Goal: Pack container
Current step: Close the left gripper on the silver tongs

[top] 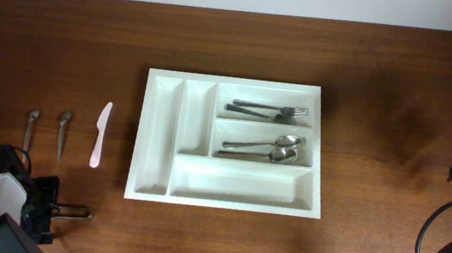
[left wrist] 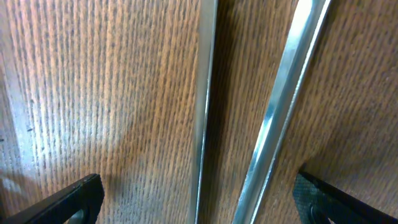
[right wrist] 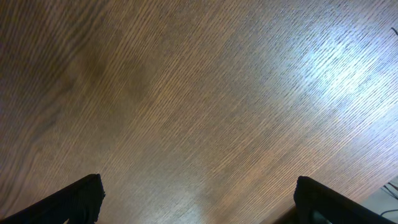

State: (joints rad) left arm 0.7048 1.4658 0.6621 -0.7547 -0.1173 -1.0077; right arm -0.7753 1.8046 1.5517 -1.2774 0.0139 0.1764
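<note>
1. Centre of the overhead view: the large white rectangular plastic cutlery tray (top: pixel 240 184) lies flat.
2. Lower left, the left gripper (left wrist: pixel 202 205) gapes wide above two silver metal handles (left wrist: pixel 273 112).
3. The right gripper (right wrist: pixel 199 202) gapes too, empty.

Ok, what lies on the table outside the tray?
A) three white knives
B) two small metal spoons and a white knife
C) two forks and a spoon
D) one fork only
B: left of the container, a small metal spoon, a second spoon and a white knife lie side by side on the table.
</note>
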